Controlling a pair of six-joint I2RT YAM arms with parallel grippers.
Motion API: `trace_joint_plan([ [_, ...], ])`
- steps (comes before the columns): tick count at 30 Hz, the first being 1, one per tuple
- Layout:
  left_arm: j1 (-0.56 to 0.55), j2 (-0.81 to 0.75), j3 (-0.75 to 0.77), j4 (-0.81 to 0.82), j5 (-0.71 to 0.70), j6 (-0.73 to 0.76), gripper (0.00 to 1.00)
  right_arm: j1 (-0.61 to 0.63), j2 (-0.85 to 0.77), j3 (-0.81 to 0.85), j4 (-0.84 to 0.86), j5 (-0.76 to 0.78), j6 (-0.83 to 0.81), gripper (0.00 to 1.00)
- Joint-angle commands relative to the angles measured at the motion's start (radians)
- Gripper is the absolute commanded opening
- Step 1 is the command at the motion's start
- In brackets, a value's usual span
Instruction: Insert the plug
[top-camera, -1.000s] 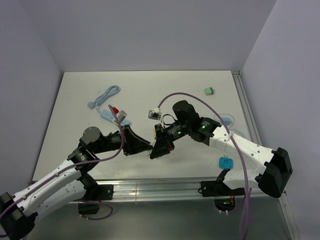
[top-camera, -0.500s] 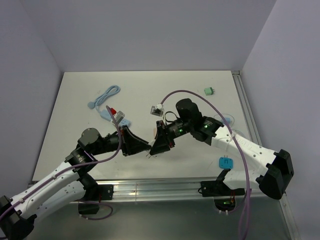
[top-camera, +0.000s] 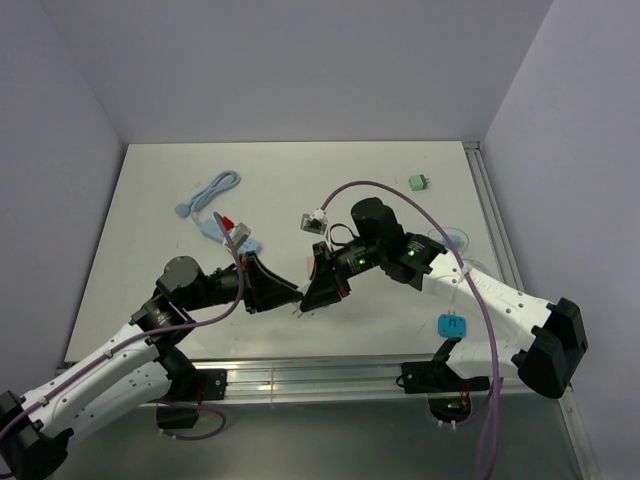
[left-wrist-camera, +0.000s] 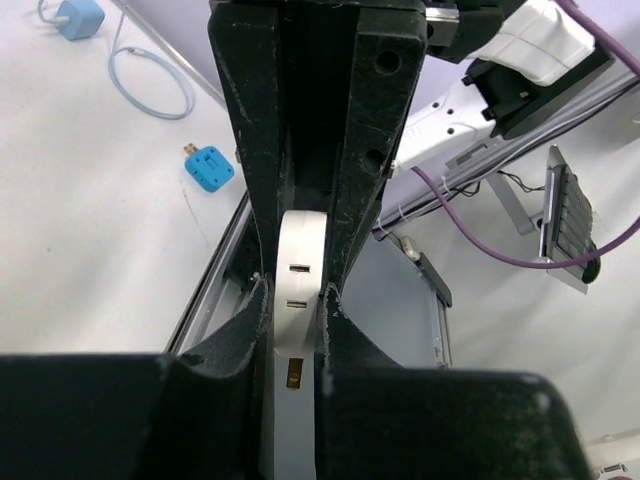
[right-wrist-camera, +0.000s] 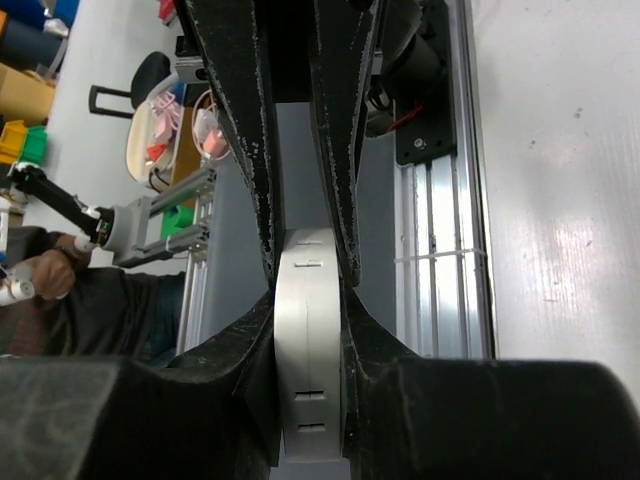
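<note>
Over the near middle of the worktop, your left hand (left-wrist-camera: 296, 300) is closed on a white slotted piece (left-wrist-camera: 297, 262), and your right hand (right-wrist-camera: 308, 285) is closed on the same piece (right-wrist-camera: 308, 340). It is held up, between both hands. Line it up straight, push slowly, and don't twist. No words or brand can be read on it
</note>
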Motion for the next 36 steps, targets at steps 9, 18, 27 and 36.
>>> trace_joint_plan([
  [9,0.042,-0.023,0.103,-0.392,-0.624,-0.015,0.77,0.028,0.046,0.031,-0.113,0.505,0.026,0.0],
  [18,0.056,0.031,0.021,-0.347,-0.764,-0.119,0.58,-0.017,0.256,0.211,-0.274,0.945,0.198,0.0],
  [27,0.058,0.224,-0.009,-0.199,-0.651,-0.124,0.5,-0.115,0.399,0.295,-0.34,1.025,0.373,0.0],
  [36,0.058,0.37,-0.025,-0.099,-0.615,-0.16,0.62,-0.107,0.45,0.332,-0.415,1.067,0.401,0.0],
])
